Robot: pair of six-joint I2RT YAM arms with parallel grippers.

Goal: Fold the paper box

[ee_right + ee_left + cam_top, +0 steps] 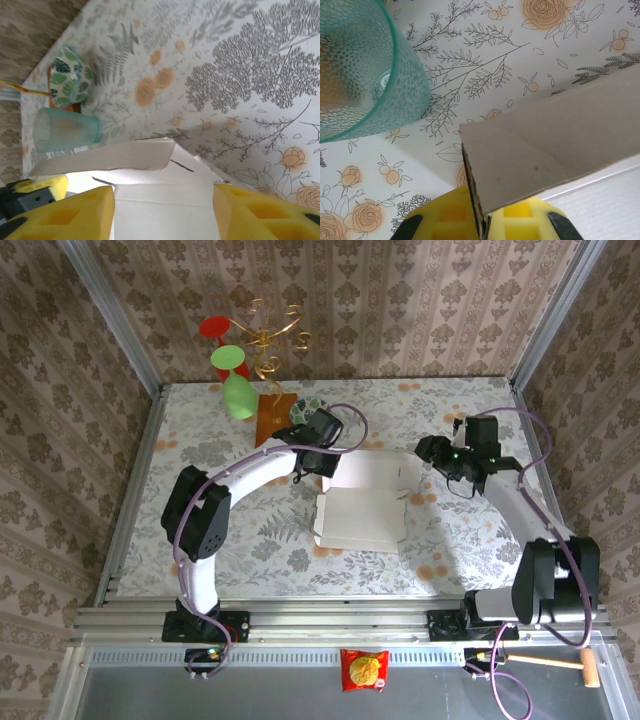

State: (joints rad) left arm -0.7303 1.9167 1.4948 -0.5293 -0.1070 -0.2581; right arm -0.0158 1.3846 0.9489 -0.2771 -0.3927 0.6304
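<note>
A: Entry one, box. Location and holder?

B: Middle of the table, partly raised, between the two arms. Left gripper: pads pressed together on the edge of an upright flap at the box's far-left corner. Right gripper: jaws spread above the far-right corner, pinching nothing I can see.

A: Risks, itemised.

B: One. Thin card held by a single pinch. A pull from the left could crease the flap off its score line, or drag the whole box, since nothing pins the base.
Two. Cup sits near the held flap, so a swing that way would probably knock it.
Three. If the right jaws close from here, they may catch the notched corner edge rather than a full wall and bend it wrong.

A: Entries not legible?

B: Left fingertips are cut off at the bottom of the wrist view, so depth of bite is unknown. Slots and tabs cannot be made out from above. Whether the right pads touch card: cannot tell. Bowl lies beyond the cup, contents unreadable.
</note>
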